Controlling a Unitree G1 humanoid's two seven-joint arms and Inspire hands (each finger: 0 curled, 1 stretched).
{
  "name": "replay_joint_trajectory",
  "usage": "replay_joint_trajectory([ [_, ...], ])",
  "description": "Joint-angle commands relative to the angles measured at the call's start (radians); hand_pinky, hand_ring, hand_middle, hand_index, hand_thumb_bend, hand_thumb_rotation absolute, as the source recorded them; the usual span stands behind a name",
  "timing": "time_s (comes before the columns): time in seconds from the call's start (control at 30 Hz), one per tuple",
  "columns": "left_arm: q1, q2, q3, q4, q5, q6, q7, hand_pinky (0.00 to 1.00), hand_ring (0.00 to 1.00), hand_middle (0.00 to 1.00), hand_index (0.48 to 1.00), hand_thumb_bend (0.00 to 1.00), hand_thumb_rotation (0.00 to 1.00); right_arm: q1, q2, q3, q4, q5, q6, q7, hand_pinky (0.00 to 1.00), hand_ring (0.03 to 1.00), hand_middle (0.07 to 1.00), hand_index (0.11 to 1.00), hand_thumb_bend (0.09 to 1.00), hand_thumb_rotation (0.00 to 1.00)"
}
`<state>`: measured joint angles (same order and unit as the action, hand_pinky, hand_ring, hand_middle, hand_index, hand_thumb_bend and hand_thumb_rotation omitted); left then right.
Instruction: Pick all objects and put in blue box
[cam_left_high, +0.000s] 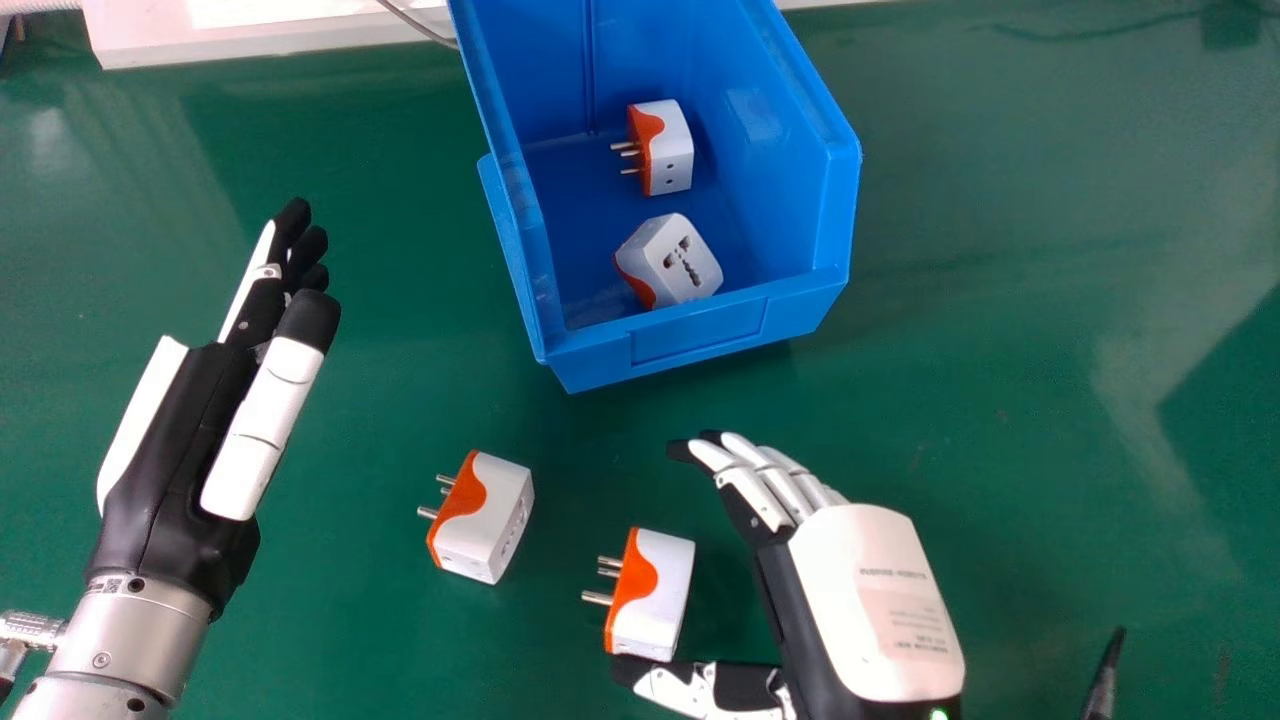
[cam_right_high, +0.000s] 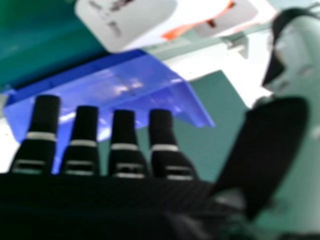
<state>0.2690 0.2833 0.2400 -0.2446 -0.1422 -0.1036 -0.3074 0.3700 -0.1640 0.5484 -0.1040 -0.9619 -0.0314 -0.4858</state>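
Head view: well in front of the blue box (cam_left_high: 700, 335), the right hand (cam_left_high: 875, 590), fingers loosely extended, apart from the thumb, with one plug adapter (cam_left_high: 655, 590) by the thumb tip. In front and leftward of the box, a second adapter (cam_left_high: 490, 515); farther left, the left hand (cam_left_high: 175, 450), fingers straight. All around the box, glossy green tabletop (cam_left_high: 1000, 420), streaked with pale reflections. Inside the box, two more adapters (cam_left_high: 672, 262). Beyond its left side, a white ledge (cam_left_high: 145, 40) and thin grey cable (cam_left_high: 418, 24).

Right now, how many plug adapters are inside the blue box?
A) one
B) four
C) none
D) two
D: one adapter sits farther back in the blue box, and a second adapter lies near its front wall.
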Motion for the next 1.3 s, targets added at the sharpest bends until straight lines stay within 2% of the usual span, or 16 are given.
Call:
replay_joint_trajectory([
  [0.0, 0.000, 0.006, 0.004, -0.019, -0.008, -0.023, -0.004, 1.00, 1.00, 1.00, 1.000, 0.83, 0.95, -0.021, 0.020, 0.002, 0.010, 0.004, 0.014, 0.008, 0.70, 0.828, 0.847, 0.801, 0.577, 0.28],
  [0.17, -0.004, 0.008, 0.005, -0.019, -0.007, -0.018, -0.003, 1.00, 1.00, 1.00, 1.000, 0.82, 0.95, -0.048, 0.038, 0.017, 0.045, -0.003, 0.043, 0.022, 0.69, 0.818, 0.839, 0.794, 0.590, 0.26],
  [0.3, -0.010, 0.010, 0.007, -0.007, -0.007, -0.023, -0.004, 1.00, 1.00, 1.00, 1.000, 0.81, 0.95, -0.067, 0.036, 0.030, 0.056, -0.014, 0.064, 0.046, 0.69, 0.815, 0.837, 0.794, 0.594, 0.25],
  [0.37, -0.011, 0.010, 0.007, -0.011, -0.008, -0.019, -0.003, 1.00, 1.00, 1.00, 1.000, 0.81, 0.95, -0.075, 0.030, 0.036, 0.055, -0.020, 0.076, 0.064, 0.69, 0.814, 0.836, 0.790, 0.595, 0.24],
  [0.73, -0.010, 0.013, 0.006, -0.054, -0.005, 0.024, 0.006, 1.00, 1.00, 1.00, 1.000, 0.81, 0.95, -0.094, 0.004, 0.056, 0.039, -0.020, 0.082, 0.150, 0.68, 0.800, 0.825, 0.781, 0.610, 0.21],
  [0.9, -0.011, 0.016, 0.010, -0.067, -0.006, 0.046, 0.006, 1.00, 1.00, 1.00, 1.000, 0.81, 0.95, -0.112, -0.015, 0.063, 0.039, -0.028, 0.081, 0.189, 0.67, 0.786, 0.818, 0.777, 0.618, 0.17],
  [1.1, -0.012, 0.015, 0.011, -0.094, -0.011, 0.081, 0.009, 1.00, 1.00, 1.00, 1.000, 0.83, 0.95, -0.138, -0.019, 0.066, 0.048, -0.052, 0.119, 0.229, 0.66, 0.770, 0.809, 0.771, 0.620, 0.15],
  [1.27, -0.011, 0.013, 0.012, -0.109, -0.010, 0.094, 0.009, 0.99, 1.00, 1.00, 1.000, 0.84, 0.95, -0.148, -0.011, 0.071, 0.041, -0.072, 0.163, 0.256, 0.65, 0.765, 0.805, 0.768, 0.620, 0.14],
])
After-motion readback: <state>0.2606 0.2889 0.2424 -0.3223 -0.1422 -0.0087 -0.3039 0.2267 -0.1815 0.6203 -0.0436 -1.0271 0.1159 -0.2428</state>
